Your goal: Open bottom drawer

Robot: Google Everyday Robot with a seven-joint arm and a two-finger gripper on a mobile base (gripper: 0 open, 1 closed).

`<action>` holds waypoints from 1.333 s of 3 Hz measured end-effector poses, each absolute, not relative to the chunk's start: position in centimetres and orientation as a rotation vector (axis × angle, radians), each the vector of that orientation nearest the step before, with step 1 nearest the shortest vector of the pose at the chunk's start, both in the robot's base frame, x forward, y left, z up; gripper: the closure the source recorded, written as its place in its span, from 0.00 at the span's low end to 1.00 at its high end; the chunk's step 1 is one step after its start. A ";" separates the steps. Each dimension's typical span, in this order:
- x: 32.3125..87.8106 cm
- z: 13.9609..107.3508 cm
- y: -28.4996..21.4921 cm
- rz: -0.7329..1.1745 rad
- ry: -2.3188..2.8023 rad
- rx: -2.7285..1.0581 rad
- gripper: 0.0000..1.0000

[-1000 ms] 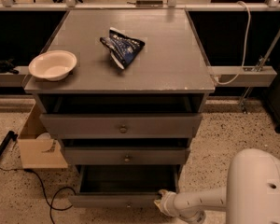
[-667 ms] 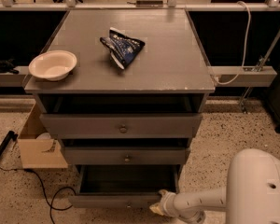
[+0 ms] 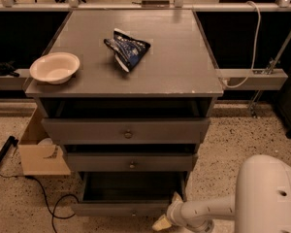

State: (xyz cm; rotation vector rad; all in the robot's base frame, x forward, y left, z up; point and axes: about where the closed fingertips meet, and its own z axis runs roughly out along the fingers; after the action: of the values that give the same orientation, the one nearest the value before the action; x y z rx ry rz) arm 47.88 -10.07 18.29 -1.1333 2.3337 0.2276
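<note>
Speckled floor is being shown under the cabinet [image 3: 184, 57]. At its foot, the bottom drawer [image 3: 121, 209] is being seen pulled well out toward the near side; little is being left. The gripper [image 3: 165, 220] is being held at its near right corner, wide open.

the robot's arm [image 3: 211, 208] is a smooth white tube, round in section and faintly glossy, ending in a ribbed white collar [image 3: 177, 212] at the wrist. behind it swells a large white shell [image 3: 264, 178] (broad, rounded, dome-like), marked by a single small dark dot [image 3: 281, 194] towards its right side. the gripper [image 3: 167, 213] is cream-yellow and angular against the rounded white arm; it sits low, at the foot of the front right corner of the bench [image 3: 199, 84].
</note>
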 end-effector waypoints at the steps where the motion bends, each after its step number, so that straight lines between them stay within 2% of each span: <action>1: 47.9 18.3 -10.1 0.228 2.334 -1.133 0.19; 4: 46.0 18.4 -10.5 0.209 2.357 -1.169 0.89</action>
State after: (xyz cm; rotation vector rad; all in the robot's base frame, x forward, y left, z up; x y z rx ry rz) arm 45.98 -10.45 18.40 -1.1688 2.3570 0.2091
